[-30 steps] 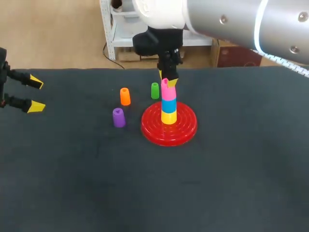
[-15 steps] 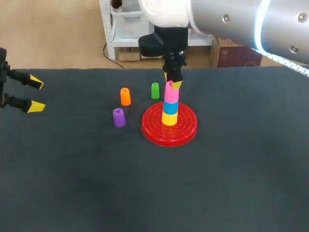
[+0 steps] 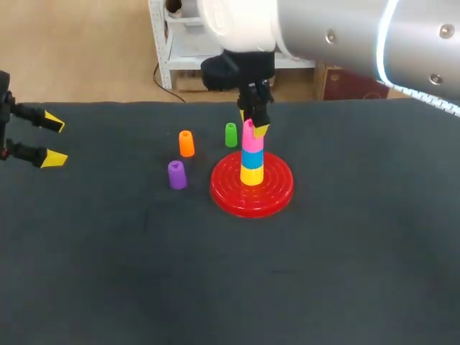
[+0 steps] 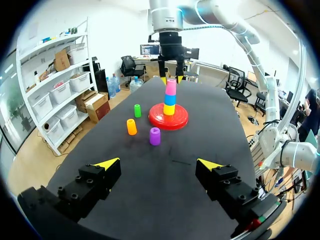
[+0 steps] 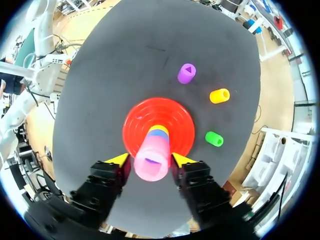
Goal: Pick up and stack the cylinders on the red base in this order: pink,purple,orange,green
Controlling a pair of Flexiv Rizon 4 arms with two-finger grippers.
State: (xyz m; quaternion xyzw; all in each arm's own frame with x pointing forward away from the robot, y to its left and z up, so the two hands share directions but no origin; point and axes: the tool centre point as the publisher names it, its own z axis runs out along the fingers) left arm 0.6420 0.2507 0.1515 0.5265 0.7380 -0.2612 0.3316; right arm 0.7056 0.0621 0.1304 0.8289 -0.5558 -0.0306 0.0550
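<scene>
The red base [image 3: 277, 190] carries a stack of a yellow, a blue and, on top, a pink cylinder [image 3: 249, 136], which stands upright. My right gripper [image 3: 253, 122] hangs straight over the stack. In the right wrist view its fingers flank the pink cylinder [image 5: 151, 160] with thin gaps on both sides, so the gripper [image 5: 150, 159] is open. The purple cylinder [image 3: 177, 175], orange cylinder [image 3: 186, 143] and green cylinder [image 3: 231, 134] stand on the table left of the base. My left gripper [image 3: 54, 140] is open and empty at the far left edge.
The black table [image 3: 345, 273] is bare in front of and to the right of the base. From my left gripper [image 4: 160, 162], the purple cylinder [image 4: 155, 136] is the nearest, with the orange cylinder [image 4: 131, 127] and green cylinder [image 4: 137, 110] farther off.
The pink cylinder sat tilted in my right gripper; it now stands upright on the stack. The right fingers have spread slightly. The left arm has not moved.
</scene>
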